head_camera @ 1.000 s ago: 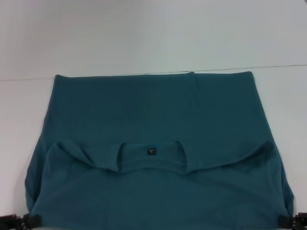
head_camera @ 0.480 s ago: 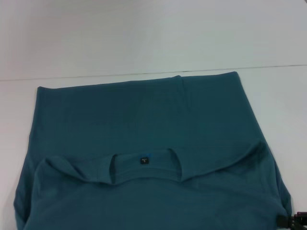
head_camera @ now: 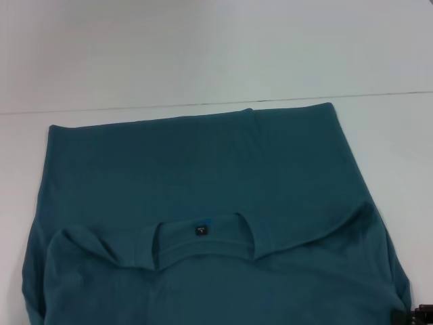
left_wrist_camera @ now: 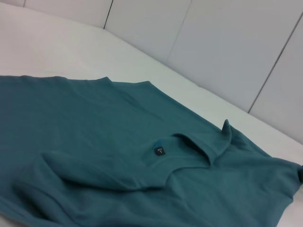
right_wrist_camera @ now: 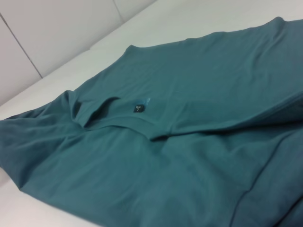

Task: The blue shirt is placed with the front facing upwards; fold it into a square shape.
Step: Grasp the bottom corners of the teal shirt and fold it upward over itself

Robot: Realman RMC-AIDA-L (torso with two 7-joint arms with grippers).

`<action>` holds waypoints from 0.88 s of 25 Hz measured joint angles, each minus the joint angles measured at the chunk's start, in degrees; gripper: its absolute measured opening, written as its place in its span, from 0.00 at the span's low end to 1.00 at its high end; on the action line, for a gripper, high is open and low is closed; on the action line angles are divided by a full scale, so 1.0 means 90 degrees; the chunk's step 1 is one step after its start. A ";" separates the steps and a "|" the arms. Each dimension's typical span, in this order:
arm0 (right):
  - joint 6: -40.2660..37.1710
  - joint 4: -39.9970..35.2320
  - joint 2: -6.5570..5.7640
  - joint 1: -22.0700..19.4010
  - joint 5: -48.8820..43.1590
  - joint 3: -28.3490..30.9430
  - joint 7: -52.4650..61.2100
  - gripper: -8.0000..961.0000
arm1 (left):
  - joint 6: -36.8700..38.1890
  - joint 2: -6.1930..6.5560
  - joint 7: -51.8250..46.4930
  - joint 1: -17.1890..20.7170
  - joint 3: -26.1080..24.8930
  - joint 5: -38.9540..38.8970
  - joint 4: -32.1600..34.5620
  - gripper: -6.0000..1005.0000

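Right pincer (head_camera: 418, 315), grip unclear, at soft matte blue shirt's (head_camera: 203, 176) rumpled near corner; left pincer unseen.

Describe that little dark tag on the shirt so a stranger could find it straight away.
Start at the white table, which the blue shirt largely covers. Find the round collar near the robot's side; the small black label sits just inside it. It is the only dark square on plain teal cloth.

White table (head_camera: 392, 176) against pale panelled wall (left_wrist_camera: 227, 42); soft, even light.
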 joint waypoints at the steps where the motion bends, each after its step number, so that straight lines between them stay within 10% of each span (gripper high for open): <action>1: -0.0025 0.0000 0.0000 -0.0006 0.0007 0.0012 -0.0013 0.05 | 0.0000 0.0003 -0.0001 -0.0015 -0.0014 -0.0026 -0.0005 0.05; 22: -0.0592 -0.0067 -0.0012 -0.0153 -0.0002 0.0331 -0.0278 0.05 | 0.0186 0.0044 0.0132 -0.0031 -0.0038 -0.0017 -0.0062 0.05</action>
